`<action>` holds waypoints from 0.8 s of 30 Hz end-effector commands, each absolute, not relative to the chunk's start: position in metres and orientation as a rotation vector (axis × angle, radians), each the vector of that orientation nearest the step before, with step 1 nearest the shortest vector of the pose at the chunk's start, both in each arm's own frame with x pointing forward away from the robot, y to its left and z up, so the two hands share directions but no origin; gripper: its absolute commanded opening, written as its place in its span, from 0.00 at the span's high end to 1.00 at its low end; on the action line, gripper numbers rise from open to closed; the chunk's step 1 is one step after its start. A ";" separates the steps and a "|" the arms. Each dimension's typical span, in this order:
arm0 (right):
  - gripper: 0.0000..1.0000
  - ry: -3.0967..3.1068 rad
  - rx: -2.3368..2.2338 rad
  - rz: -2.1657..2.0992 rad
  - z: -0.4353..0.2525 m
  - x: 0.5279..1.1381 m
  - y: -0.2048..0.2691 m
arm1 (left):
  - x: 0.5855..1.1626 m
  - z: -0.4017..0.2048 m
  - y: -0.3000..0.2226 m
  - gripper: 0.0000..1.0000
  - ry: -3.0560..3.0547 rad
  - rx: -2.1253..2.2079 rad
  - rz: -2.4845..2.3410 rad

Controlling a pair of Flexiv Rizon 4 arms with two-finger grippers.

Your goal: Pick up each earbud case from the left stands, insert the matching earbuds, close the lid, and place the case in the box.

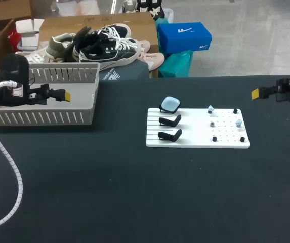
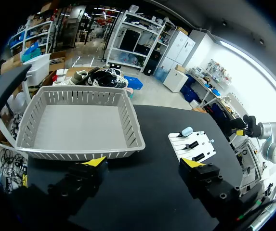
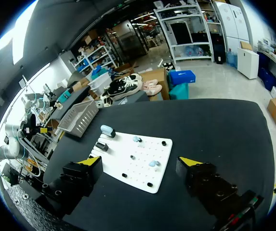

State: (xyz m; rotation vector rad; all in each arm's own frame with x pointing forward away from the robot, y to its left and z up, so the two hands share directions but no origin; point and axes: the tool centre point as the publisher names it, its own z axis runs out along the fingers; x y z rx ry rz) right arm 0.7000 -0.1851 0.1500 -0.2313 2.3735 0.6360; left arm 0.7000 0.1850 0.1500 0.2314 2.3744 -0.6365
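Observation:
A white board (image 1: 198,143) lies mid-table. Three black stands line its left side; the farthest one carries a pale blue earbud case (image 1: 170,104) with its lid down, and the two nearer stands (image 1: 170,120) are bare. Small pale earbuds (image 1: 238,122) sit on pegs on the board's right side. My left gripper (image 1: 66,95) hovers open over the grey basket (image 1: 43,117), far left of the board. My right gripper (image 1: 255,93) is open at the table's far right. In the left wrist view the open gripper (image 2: 145,163) has the basket (image 2: 133,125) and case (image 2: 187,131) ahead. Ahead of my right gripper (image 3: 140,161) lie the board (image 3: 128,168) and case (image 3: 107,130).
The grey slatted basket stands at the table's left back with nothing inside it. Bare black tabletop (image 1: 134,192) stretches across the front. A white coiled cable (image 1: 5,152) hangs from my left arm over the table's left front.

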 end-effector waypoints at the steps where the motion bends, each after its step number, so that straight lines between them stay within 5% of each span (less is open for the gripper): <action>1: 0.00 2.374 -0.231 0.636 0.150 0.700 -0.185 | 0.700 0.150 0.185 0.00 2.374 0.231 -0.636; 24: 0.00 2.374 -0.231 0.636 0.150 0.700 -0.185 | 0.704 0.153 0.182 0.00 2.349 0.371 -0.689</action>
